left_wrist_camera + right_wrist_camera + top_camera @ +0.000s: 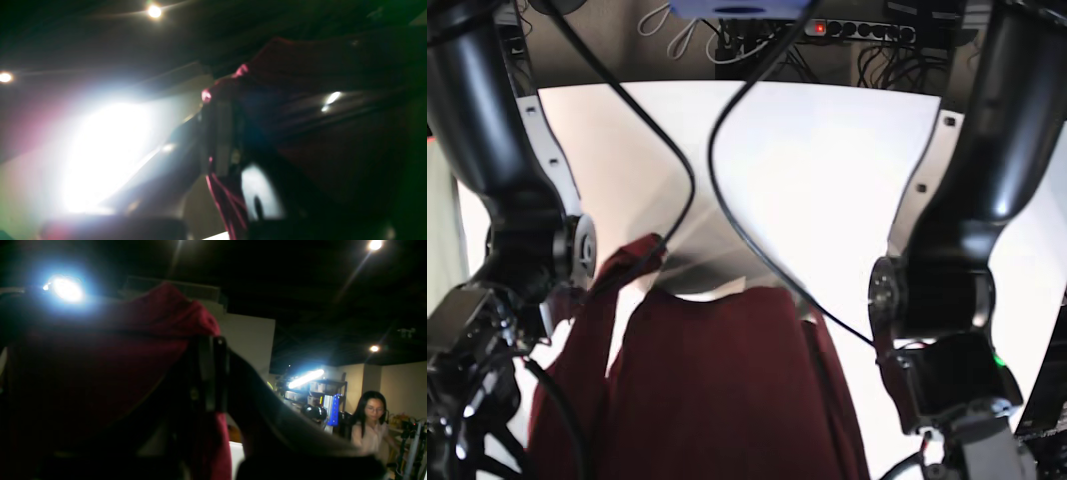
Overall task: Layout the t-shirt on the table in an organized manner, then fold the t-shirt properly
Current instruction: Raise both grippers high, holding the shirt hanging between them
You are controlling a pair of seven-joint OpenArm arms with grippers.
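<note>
I have the t-shirt lifted off the worktop and hanging as a broad maroon sheet between my two arms, near the edge of the worktop closest to the base camera; whether its lower part touches the surface I cannot tell, because it runs out of the bottom of that view. I judge it is held up this way so gravity pulls the wrinkles out and the garment spreads to full width before I lay it flat. In the left wrist view the left end effector is clamped on a bunched edge of the cloth, with fabric pinched at its tip and a strip trailing down below. In the right wrist view the right end effector is likewise closed on the cloth, which drapes over and down past it. Both wrist cameras point up at the ceiling lights, which fits raised, tilted wrists. One corner of the cloth sticks out toward the far edge on the left arm's side. A black cable loops above the bare white surface behind.
</note>
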